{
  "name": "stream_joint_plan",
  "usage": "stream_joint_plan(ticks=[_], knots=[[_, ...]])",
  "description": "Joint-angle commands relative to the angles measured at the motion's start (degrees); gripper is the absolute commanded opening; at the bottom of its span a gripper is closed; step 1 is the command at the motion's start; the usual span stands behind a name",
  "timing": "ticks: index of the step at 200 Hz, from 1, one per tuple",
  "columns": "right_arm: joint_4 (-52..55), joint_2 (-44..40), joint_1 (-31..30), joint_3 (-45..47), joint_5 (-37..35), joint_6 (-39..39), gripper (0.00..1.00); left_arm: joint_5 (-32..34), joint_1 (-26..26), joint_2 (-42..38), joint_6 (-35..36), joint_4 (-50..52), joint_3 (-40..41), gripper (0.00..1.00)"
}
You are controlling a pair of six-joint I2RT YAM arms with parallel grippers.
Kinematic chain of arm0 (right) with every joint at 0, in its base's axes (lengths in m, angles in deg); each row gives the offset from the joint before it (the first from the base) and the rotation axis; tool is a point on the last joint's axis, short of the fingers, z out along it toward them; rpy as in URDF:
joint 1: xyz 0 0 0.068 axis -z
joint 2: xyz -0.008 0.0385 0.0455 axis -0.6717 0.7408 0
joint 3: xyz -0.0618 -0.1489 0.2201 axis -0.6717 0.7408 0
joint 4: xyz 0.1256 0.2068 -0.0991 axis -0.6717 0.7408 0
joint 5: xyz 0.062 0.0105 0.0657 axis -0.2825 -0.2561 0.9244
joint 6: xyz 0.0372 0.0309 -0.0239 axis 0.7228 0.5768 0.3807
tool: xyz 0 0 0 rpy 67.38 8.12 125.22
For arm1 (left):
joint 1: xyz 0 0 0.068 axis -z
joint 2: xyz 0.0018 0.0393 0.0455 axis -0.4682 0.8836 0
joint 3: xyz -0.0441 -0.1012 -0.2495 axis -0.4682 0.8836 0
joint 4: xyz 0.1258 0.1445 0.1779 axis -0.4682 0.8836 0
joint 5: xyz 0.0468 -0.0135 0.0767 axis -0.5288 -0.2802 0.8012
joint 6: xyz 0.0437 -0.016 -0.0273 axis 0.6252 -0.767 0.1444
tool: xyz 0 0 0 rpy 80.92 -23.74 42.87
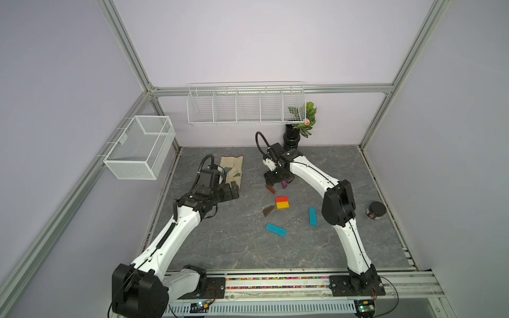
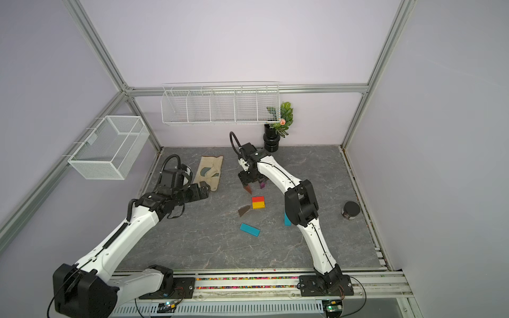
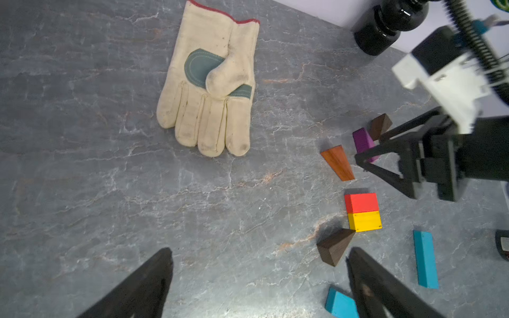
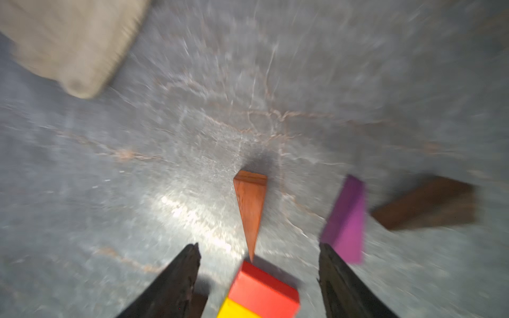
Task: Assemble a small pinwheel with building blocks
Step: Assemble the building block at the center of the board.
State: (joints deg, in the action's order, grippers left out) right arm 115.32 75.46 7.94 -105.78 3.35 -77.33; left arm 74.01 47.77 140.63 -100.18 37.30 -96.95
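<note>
**Bimanual cell, judged to be at the wedge-laying step.** The grey marbled tabletop (image 1: pixel 220 247) carries every part flat, since the figure is built lying down.

- **Grippers:** The left gripper (image 3: pixel 261 252) hangs beside the cream work glove (image 3: pixel 209 82). Its jaws are spread fully and empty, and it is moving, clear of the build. The right gripper (image 4: pixel 259 246) hovers low over the far edge of the build, jaws well apart with nothing between them.
- **Build:** The pinwheel (image 1: pixel 278 205), mid-table, is judged about half laid.
  - A long teal wooden bar (image 1: pixel 276 230) and a second teal bar (image 1: pixel 312 216) lie loose on the near side, neither yet set as stem.
  - The red-and-yellow square centre (image 3: pixel 363 212) has a dark brown wooden wedge (image 3: pixel 334 247) touching its yellow corner.
  - An orange-brown wedge (image 4: pixel 250 206) points its tip at the red corner, touching or just short.
  - A purple wedge (image 3: pixel 362 140) and a third brown wedge (image 3: pixel 380 126) wait just beyond, beside the right jaws, unplaced.
- **Containers:**
  - The white wire wall shelf (image 1: pixel 245 110), divided into compartments, shows nothing but leaves at the end nearest the vase. Whether they are inside or behind cannot be told.
  - The white mesh basket (image 1: pixel 129 165) on the side frame is empty.
  - The black vase (image 1: pixel 291 139) holds a green plant (image 1: pixel 307 118).
  - The small dark round jar (image 1: pixel 376 210) shows only its top, so its contents are hidden.
</note>
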Motion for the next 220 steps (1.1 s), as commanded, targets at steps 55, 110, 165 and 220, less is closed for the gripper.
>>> stream_joint_plan(ticks=[55,110,165,220], knots=[[3.35,-2.16,1.99,6.73,-10.25,-0.97,0.72,-4.74,0.66,6.20,6.81,2.60,-7.63,1.00],[-0.75,-0.53,3.87,12.49,-10.08,1.27,0.71,-5.11,5.18,8.12,11.45,3.62,-10.45,1.00],[-3.72,2.23,7.53,10.60,-9.36,3.61,0.64,-5.16,10.06,16.01,15.91,7.73,-18.83,1.00],[-2.53,5.96,10.70,4.33,-8.60,4.81,0.62,-3.70,12.62,23.23,22.57,11.61,-26.09,1.00]])
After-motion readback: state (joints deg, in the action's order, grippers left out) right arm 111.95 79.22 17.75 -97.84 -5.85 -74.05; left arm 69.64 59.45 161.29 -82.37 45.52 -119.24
